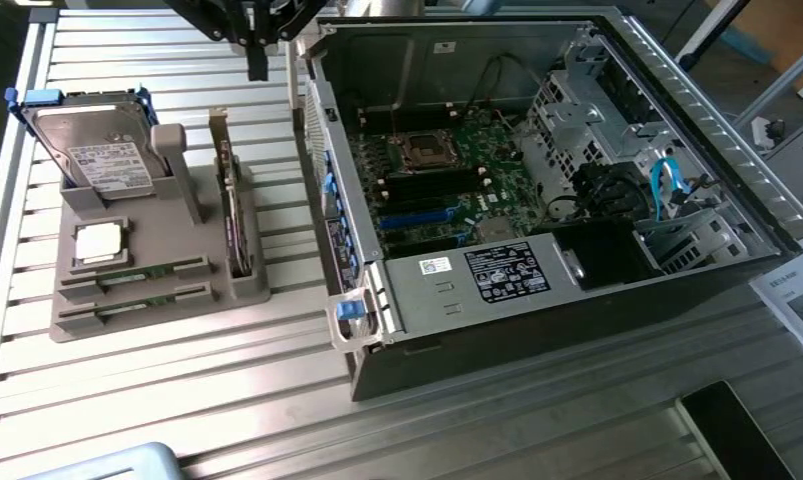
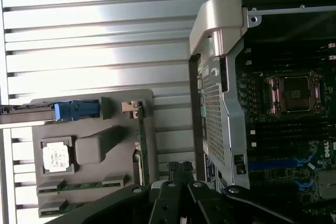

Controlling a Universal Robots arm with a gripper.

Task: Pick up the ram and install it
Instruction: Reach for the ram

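On the slatted metal counter (image 1: pixel 174 400), exterior view's right: one open computer case (image 1: pixel 535 345), lying on its side, lid off, interior exposed.

Inside the case: green motherboard (image 1: pixel 441 180) with a bare processor socket and dark memory slots beside it.

On the exterior view's left, well apart from the case: one grey moulded holder (image 1: pixel 154 325), flat on the counter.

In the holder, far end: one hard drive (image 1: pixel 101 150), standing tilted, blue clips at its sides.

Along the holder edge nearest the case: one tall card (image 1: pixel 228 200) with a metal bracket, on edge in its slot.

Above the counter, at the far corner of the case: one black claw (image 1: pixel 257 65), well apart from the holder's near end; its fingers are shut.

In the holder's near end: the ram (image 1: pixel 141 272), on edge in its groove, untouched.

Just beside it, parallel: a second green stick (image 1: pixel 134 305).

Next to the ram: one square processor (image 1: pixel 97 243).
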